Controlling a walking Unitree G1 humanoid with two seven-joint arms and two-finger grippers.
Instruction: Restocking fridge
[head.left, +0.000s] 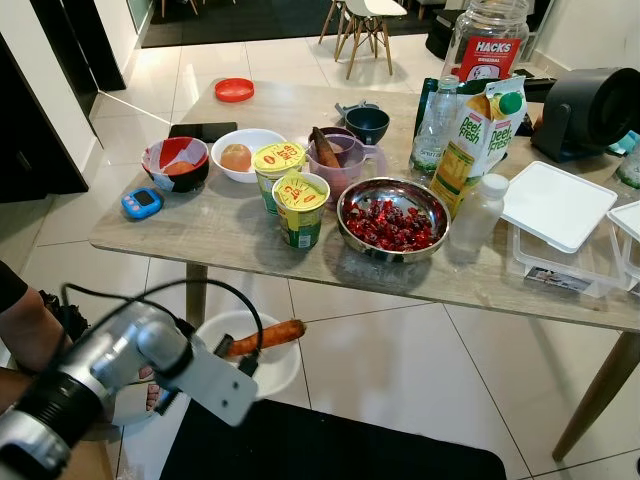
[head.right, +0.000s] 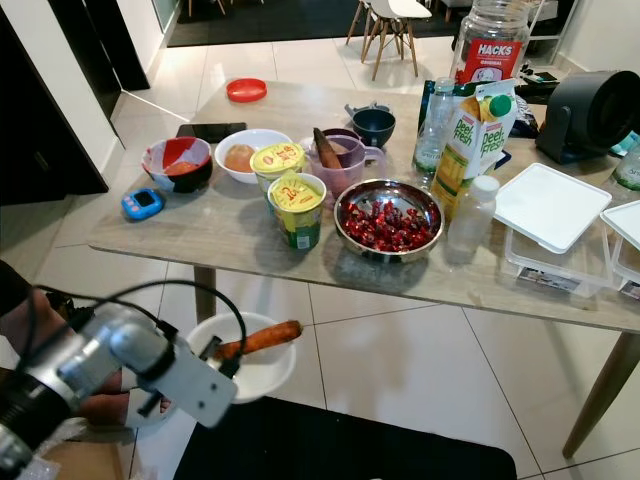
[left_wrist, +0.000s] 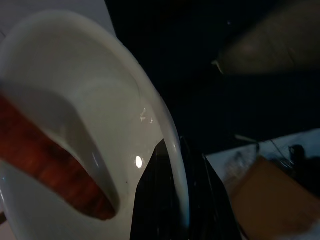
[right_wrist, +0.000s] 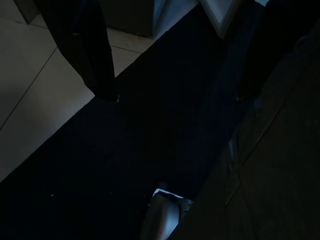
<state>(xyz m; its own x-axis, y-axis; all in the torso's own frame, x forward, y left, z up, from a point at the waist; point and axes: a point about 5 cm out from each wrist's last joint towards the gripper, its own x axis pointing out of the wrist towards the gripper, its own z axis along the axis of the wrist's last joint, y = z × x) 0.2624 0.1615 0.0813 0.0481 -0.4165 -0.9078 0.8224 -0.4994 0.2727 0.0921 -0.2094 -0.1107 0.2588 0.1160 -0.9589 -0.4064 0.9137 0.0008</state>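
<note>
My left gripper (head.left: 238, 362) is shut on the rim of a white bowl (head.left: 275, 380) that I hold low over the tiled floor, in front of the wooden table (head.left: 220, 235). An orange carrot (head.left: 268, 337) lies across the bowl. In the left wrist view the black fingers (left_wrist: 165, 200) clamp the bowl's rim (left_wrist: 150, 100), with the carrot (left_wrist: 45, 160) inside. My right gripper (right_wrist: 175, 97) hangs over a dark mat, its two fingers apart with nothing between them.
The table holds two yellow-lidded cups (head.left: 300, 208), a steel bowl of red berries (head.left: 392, 218), a juice carton (head.left: 478, 140), bottles (head.left: 436, 125), other bowls and clear lidded boxes (head.left: 555, 205). A black mat (head.left: 330, 445) lies below. A person's legs are at my left.
</note>
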